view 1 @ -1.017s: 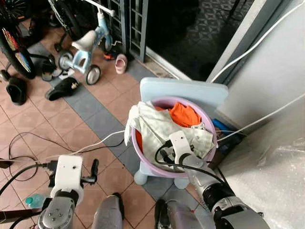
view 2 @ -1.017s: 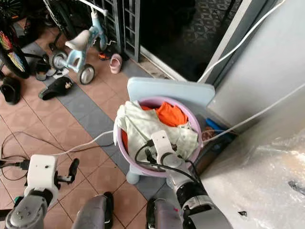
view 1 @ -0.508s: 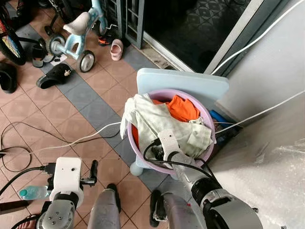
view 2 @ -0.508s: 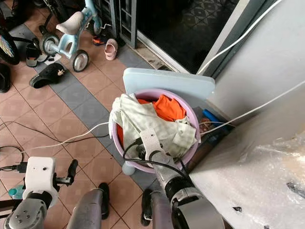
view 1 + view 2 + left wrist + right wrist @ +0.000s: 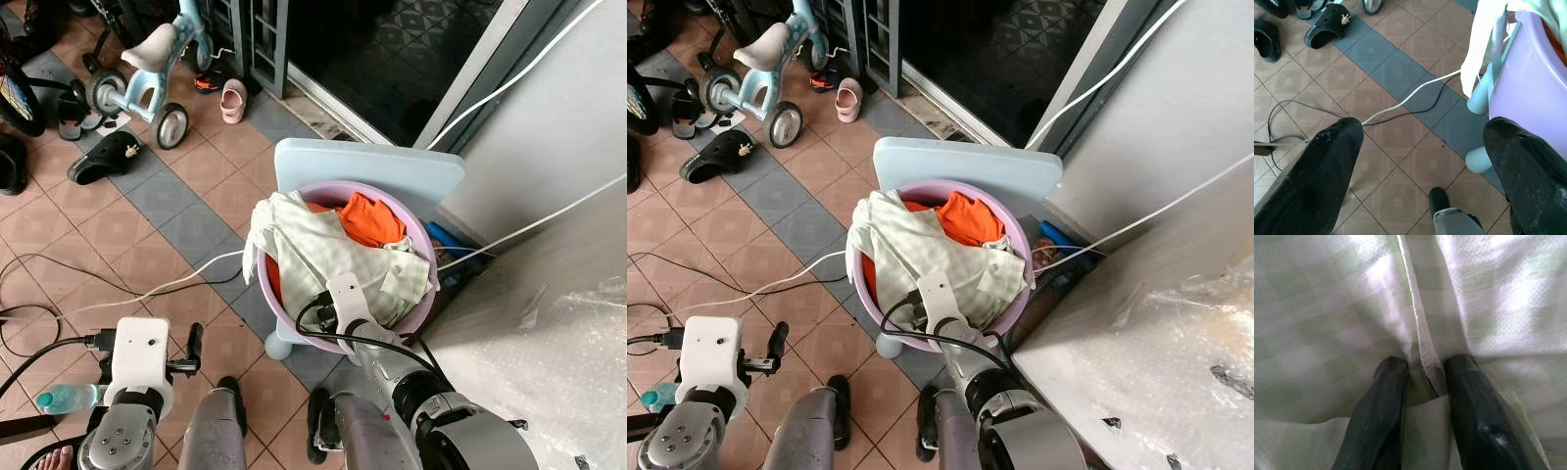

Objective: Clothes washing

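Black fingers, left gripper [image 5: 1420,171]: spread wide, holding nothing, hanging low over the tiled floor [image 5: 147,245] beside the basin; its white wrist block shows in the eye views.
Right gripper [image 5: 1422,382]: down in the basin's near side, its black fingers [image 5: 1378,416] narrowed on a raised fold of the pale checked cloth, the seam lying loose between them.
Pale green-and-white checked cloth [image 5: 328,250]: heaped on top of the laundry, one end draped over the basin's left rim and hanging down outside.
Orange garment [image 5: 370,217]: under and behind the checked cloth, towards the far side of the basin.
Round lilac plastic basin [image 5: 419,305]: full of clothes, sitting on the stool.
Pale blue plastic stool [image 5: 367,171]: its flat back edge shows beyond the basin, its legs below it on the floor.
White cable [image 5: 157,291]: runs along the floor from the stool's foot to the left, a thin black cable near it.
Clear plastic bottle [image 5: 64,399]: lying on the floor near the left arm.
Black clog [image 5: 103,157]: on the tiles further off.
Light blue child's tricycle [image 5: 147,69]: near the dark doorway, a small pink shoe [image 5: 233,101] just beside it.
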